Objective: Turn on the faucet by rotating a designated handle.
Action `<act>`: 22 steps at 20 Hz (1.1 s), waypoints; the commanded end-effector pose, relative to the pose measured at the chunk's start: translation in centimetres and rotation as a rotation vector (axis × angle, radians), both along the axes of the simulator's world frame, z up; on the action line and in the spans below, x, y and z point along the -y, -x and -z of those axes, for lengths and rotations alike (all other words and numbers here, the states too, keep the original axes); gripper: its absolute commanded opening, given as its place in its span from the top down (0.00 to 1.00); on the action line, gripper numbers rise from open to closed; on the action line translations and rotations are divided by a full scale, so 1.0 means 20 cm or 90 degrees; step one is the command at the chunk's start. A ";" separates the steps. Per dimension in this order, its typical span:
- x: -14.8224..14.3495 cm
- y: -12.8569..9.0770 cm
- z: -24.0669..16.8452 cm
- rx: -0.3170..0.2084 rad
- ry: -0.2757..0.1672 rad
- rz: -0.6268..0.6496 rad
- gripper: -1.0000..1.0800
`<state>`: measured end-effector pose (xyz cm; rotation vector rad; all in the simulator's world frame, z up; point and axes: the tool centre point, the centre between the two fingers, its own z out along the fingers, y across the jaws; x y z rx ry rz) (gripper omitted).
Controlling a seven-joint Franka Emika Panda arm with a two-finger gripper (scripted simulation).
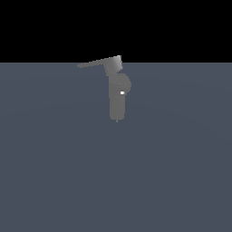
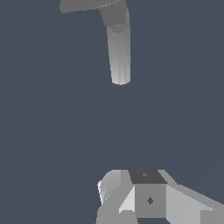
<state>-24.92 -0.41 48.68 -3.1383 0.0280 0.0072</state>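
1. A flat slate-blue surface [image 1: 59,172] is filling the lower part of the exterior view, meeting a black band above.
2. The faucet [image 1: 117,102], a matte grey rounded column, is standing near the middle of the exterior view, well apart from anything else. Its long axis is running vertically, with a bulge on the exterior view's right, a tiny white square mark and a thin pin at its lower end.
3. The handle [image 1: 93,63], a thin flat grey lever, is projecting from the blocky top cap toward the exterior view's left, lying nearly level and tapering to a point.
4. The gripper [image 2: 148,199] is showing only in the wrist view, as pale blocky shapes well apart from the faucet [image 2: 119,52] and handle [image 2: 83,5]. Whether its fingers are spread or pressed together cannot be told.
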 end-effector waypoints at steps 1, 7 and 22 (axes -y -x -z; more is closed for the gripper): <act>0.00 0.00 0.00 0.000 0.000 0.000 1.00; -0.03 0.00 -0.03 0.007 0.013 -0.020 1.00; -0.05 -0.05 -0.05 0.008 0.013 -0.011 1.00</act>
